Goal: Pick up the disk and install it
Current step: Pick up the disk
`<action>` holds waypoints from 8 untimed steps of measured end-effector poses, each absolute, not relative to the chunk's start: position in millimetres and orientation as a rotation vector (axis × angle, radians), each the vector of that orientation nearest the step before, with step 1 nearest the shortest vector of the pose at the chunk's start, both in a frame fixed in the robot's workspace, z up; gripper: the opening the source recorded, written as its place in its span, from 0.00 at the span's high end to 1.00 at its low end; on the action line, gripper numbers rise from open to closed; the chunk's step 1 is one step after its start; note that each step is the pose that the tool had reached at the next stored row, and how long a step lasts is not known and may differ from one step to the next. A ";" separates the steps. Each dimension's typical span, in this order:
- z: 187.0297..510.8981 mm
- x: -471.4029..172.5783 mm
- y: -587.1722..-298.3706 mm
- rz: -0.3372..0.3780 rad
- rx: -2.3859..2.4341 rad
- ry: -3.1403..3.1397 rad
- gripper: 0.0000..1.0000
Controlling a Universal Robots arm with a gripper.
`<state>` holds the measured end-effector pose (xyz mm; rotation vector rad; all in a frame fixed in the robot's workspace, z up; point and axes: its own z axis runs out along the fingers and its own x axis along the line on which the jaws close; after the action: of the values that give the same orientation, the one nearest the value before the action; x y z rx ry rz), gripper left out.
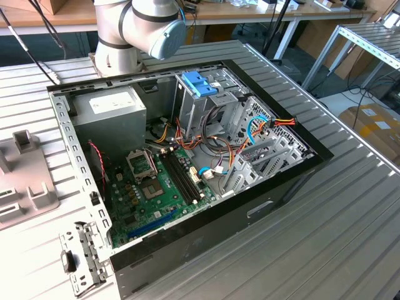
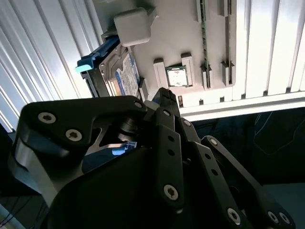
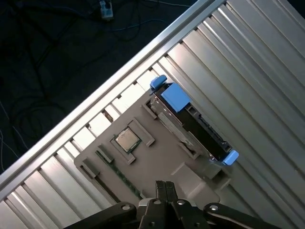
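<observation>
The tool (image 3: 165, 187) has its two fingers pressed together with nothing between them; in the second wrist view its black linkages fill the foreground and the tips (image 2: 163, 95) point at the grey holder (image 2: 176, 43). It hangs over the holder's edge, apart from everything on it.

The holder (image 3: 157, 157) lies flat on the ribbed metal desk (image 3: 248, 57). The disk (image 3: 200, 129) stands on edge in a slot along one side of the holder, a dark slab with blue trim (image 3: 175, 98) at both ends. In the second wrist view the disk (image 2: 125, 74) shows its white label. Near the disk, a square chip (image 3: 127, 140) sits in a pocket of the holder, and a memory stick (image 3: 114, 169) lies in a groove further along.

In the exterior view the holder (image 1: 25, 178) sits at the exterior view's left, beside an open case (image 1: 281, 181) lying on the desk (image 1: 325, 237). Inside the case are a green board (image 1: 156, 187), a grey power supply (image 1: 115, 109) and, further back, a light-blue latch (image 1: 200, 84). The arm (image 1: 134, 31) stands behind the case.
</observation>
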<state>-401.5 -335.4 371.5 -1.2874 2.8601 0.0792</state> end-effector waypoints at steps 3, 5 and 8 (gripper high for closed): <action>371.3 -401.5 -335.4 0.079 -1.348 2.833 0.89; 371.3 -401.5 -335.4 0.079 -1.377 2.820 0.89; 371.1 -401.5 -335.4 0.079 -1.429 2.795 0.89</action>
<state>-401.5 -335.4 371.1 -1.4286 2.7950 0.0794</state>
